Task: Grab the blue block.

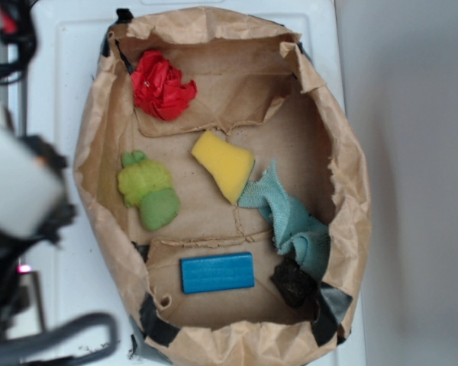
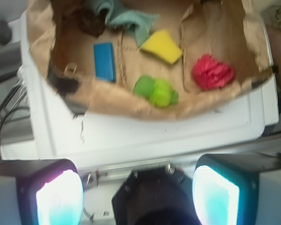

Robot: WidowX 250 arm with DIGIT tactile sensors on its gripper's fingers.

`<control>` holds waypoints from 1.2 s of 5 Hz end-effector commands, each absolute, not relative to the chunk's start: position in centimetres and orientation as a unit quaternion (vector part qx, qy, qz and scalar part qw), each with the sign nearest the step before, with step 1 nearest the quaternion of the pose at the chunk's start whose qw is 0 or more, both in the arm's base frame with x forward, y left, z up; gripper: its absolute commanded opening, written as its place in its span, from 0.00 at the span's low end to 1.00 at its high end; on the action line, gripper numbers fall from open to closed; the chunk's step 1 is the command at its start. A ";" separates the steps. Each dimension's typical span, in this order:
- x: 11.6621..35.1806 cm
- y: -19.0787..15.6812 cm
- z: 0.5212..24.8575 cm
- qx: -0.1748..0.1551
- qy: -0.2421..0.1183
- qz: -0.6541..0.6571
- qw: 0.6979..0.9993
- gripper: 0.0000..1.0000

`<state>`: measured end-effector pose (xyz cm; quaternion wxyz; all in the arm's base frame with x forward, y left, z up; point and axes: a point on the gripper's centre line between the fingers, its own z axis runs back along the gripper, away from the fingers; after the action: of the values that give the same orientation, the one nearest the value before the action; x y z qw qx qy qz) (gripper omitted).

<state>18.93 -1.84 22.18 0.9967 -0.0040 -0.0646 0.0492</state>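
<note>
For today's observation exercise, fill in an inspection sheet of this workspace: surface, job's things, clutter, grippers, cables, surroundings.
Surface: white tray holding an opened brown paper bag.
Job's things: blue block lying flat in the bag, untouched.
Clutter: red cloth, yellow sponge, green toy, teal cloth, dark lump.
Grippers: gripper open, outside the bag, holding nothing.
Cables: black cables beside the tray.
Surroundings: grey wall.

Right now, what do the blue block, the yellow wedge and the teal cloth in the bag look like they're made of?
Blue block: probably hard plastic or painted wood; flat, smooth faces and crisp edges. Yellow wedge: likely foam sponge; matte, with soft rounded corners. Teal cloth: woven fabric; it lies crumpled in folds, with a visible weave.
</note>
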 end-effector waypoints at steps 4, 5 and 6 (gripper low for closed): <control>28.1 1.7 13.6 -0.002 -0.074 0.086 0.994 1.00; 28.1 1.7 13.6 -0.002 -0.074 0.086 0.994 1.00; 28.1 1.7 13.6 -0.002 -0.074 0.086 0.994 1.00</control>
<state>27.83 1.41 12.92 0.9948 -0.0032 -0.0620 0.0809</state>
